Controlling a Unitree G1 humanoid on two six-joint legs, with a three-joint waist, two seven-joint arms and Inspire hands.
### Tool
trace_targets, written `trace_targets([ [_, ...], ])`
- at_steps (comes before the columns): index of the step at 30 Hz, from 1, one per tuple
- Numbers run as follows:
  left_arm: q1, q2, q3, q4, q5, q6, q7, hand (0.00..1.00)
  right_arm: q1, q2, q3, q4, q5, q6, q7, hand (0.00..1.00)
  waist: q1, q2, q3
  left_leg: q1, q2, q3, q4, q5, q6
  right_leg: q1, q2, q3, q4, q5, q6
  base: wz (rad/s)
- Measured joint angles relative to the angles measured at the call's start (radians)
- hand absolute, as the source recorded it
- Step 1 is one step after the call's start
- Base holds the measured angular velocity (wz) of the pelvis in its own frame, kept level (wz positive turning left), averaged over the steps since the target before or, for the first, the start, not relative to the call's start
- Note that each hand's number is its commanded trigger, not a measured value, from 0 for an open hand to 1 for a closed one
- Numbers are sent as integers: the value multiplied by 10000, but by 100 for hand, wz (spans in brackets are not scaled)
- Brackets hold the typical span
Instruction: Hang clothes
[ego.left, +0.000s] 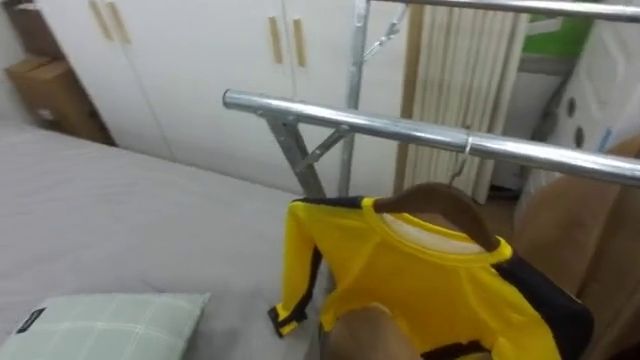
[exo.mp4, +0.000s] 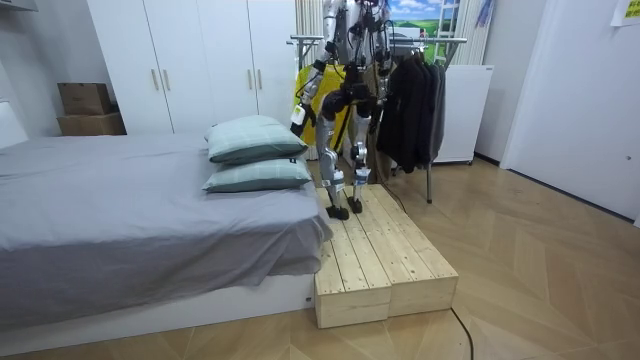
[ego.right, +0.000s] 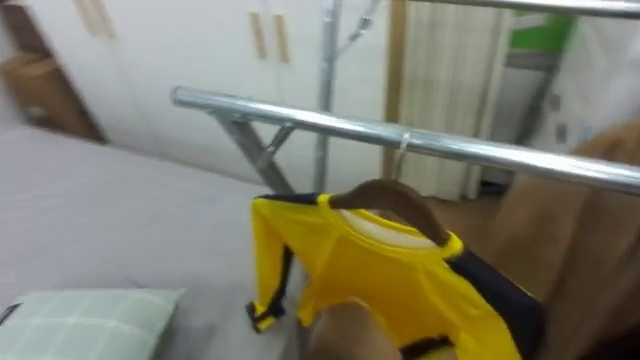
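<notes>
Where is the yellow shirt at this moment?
In the left eye view, the yellow shirt sits centre-right on a wooden hanger whose hook meets the metal rail, just past the grey bed's edge.

Yellow shirt (ego.left: 420, 285): lower half cut off by the bottom edge, dark trim runs out at lower right. A blurred tan shape (ego.left: 368, 335) sits in front of its hem, possibly a hand or cloth, cannot tell which. The hanger (ego.left: 440, 205) hook is smeared where it meets the rail (ego.left: 400, 128), and the rail runs off the right edge. Brown cloth (ego.left: 570, 230) at right is blurred and cropped. Pillow (ego.left: 100, 325) is cut by the bottom edge. Room view: robot's head is cut off at top, left hand (exo.mp4: 298, 116) too small to read, shirt mostly hidden behind the robot.
</notes>
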Motion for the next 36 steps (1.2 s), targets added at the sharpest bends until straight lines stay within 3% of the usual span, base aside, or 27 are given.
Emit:
trace_targets([
  [3, -6, -82, -80, 92, -3, 72, -42, 0, -45, -51, 10, 44, -72, 141, -9, 0, -8, 92, 34, 583, -47, 186, 62, -366, -221, 339, 82, -1082, -23, -164, 68, 120],
  [5, 16, -222, -90, 99, 35, 148, -55, 0, -144, -71, 7, 35, -88, 134, -12, 0, -15, 154, 33, 822, -245, 178, -226, -524, -256, 350, 82, -1762, -4, -188, 93, 107],
  [7, -26, -345, -87, 149, 85, 158, -72, 0, -165, -72, 9, 64, -95, 137, -7, 0, 9, 165, 21, 1153, -542, 203, -1088, -617, -233, 297, 61, -2493, 111, -210, 133, 107],
  [11, -21, -395, -60, 155, 90, 162, -72, 0, -231, -52, 6, 193, -96, 123, 0, 0, 22, 81, 1, 1437, -683, 211, -2203, -649, -248, 309, -34, -3511, 369, -231, 171, 84],
  [12, -79, -396, -42, 156, 84, 169, -72, 0, -221, -52, 5, 247, -117, 139, -17, 0, 26, 53, 3, 1400, -716, 210, -2356, -594, -344, 321, -182, -3832, 588, -240, 188, 78],
  [14, -124, -452, -37, 166, 32, 165, -71, 0, -213, -106, -1, 320, -134, 136, -100, 0, 75, 30, -10, 1334, -721, 139, -2547, -638, -253, 248, -596, -3984, 1289, -318, 351, 59],
  [15, -129, -454, -41, 255, -101, 166, -72, 0, -274, -144, -11, 353, -129, 132, -159, 0, 103, 44, -21, 1333, -718, -113, -2576, -657, -170, 170, -835, -3631, 1792, -255, 421, 60],
  [16, -150, -388, 0, 379, -129, 159, -72, 0, -234, -108, -15, 355, -126, 134, -180, 0, 8, -61, -70, 1328, -776, -482, -2585, -572, -40, 61, -962, -2601, 2143, -159, 378, 95],
  [17, -199, -298, -4, 395, -124, 149, -73, 0, -181, 5, -142, 360, -119, 137, -180, 0, -90, -184, -67, 1329, -904, -881, -2586, -423, 2, 2, -986, -1387, 2313, -131, 371, 101],
  [18, -232, -281, 7, 428, -129, 132, -73, 0, -211, 37, -198, 400, -126, 149, -189, 0, -97, -243, -75, 1326, -967, -1090, -2583, -363, 51, -35, -986, -844, 2412, -112, 378, 103],
  [20, -338, -277, 9, 765, -186, 93, -72, 0, -246, 65, -357, 454, -111, 249, -273, 0, -185, -255, -76, 1316, -1105, -2126, -2600, -238, 248, -139, -869, 890, 2814, 165, 661, 119],
  [21, -406, -280, 18, 773, -210, 95, -71, 0, -201, 70, -357, 424, -101, 265, -313, 0, -257, -222, -106, 1310, -1166, -2489, -2644, -207, 288, -99, -784, 1299, 2756, 185, 682, 141],
  [22, -391, -312, 43, 786, -343, 92, -71, 0, -130, 58, -383, 342, -104, 331, -387, 0, -275, -182, -135, 1245, -1253, -3057, -2659, -163, 354, -119, -673, 2220, 2328, 173, 748, 112],
  [23, -359, -316, 64, 797, -347, 96, -71, 0, -135, 61, -395, 333, -100, 388, -429, 0, -270, -165, -126, 1211, -1284, -3298, -2667, -109, 375, -150, -666, 2612, 2020, 188, 786, 126],
  [24, -220, -306, 212, 797, -432, 101, -70, 0, -128, 96, -484, 316, -104, 467, -520, 0, -281, -211, -116, 1138, -1340, -3782, -2689, -30, 355, -232, -629, 3419, 1375, 377, 928, 118],
  [25, -77, -212, 387, 792, -516, 103, -70, 0, -113, 189, -578, 308, -181, 463, -592, 0, -276, -328, -129, 1021, -1419, -4200, -2633, -7, 315, -239, -613, 4372, 407, 1147, 1061, 119],
  [26, -7, -174, 431, 799, -524, 103, -64, 0, -96, 225, -578, 333, -291, 460, -630, 0, -287, -406, -150, 990, -1485, -4433, -2613, -6, 300, -165, -595, 4789, 260, 1210, 1291, 117],
  [27, 104, -138, 442, 802, -539, 101, -46, 0, -23, 238, -594, 357, -552, 459, -682, 0, -249, -470, -187, 908, -1571, -4805, -2609, 1, 225, 178, -467, 4817, -9, 1202, 1325, 92],
  [31, 215, -301, 400, 906, -526, 173, 1, 0, -168, 148, -635, 365, -1125, 304, -823, 0, 22, -297, -93, 458, -1549, -5587, -2323, -31, 76, 508, -358, 4081, -465, 1201, 1317, 62],
  [36, 200, -307, 411, 903, -494, 165, 5, 0, -284, 154, -433, 305, -1507, 101, -895, 0, 164, -285, -12, 511, -1621, -5918, -2381, 13, 27, 750, -335, 4118, -617, 1134, 1315, 21],
])
